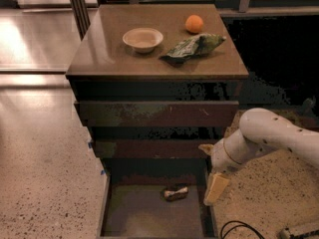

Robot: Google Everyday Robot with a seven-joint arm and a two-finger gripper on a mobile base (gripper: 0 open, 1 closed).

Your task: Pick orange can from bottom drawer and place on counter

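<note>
Approach step: small silvery, brown-orange metal can (176,193) lay in open dark-brown bottom drawer (134,215), far centre; pale gripper (217,187) hung just right of can, apart; aperture fully open. Next move required: leftward shift, descent over can.

Glossy brown worktop (102,54), well above the claw (215,188) (which hangs low at the right edge of the bottom drawer (144,218)), pale round bowl (143,39) up and left of the claw, green snack bag (193,46) almost straight above it, orange fruit (194,24) just behind the bag.

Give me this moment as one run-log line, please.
stage: pre-grasp | gripper: at bottom drawer right edge | orange can: lying in drawer, untouched | counter: no can yet
</note>
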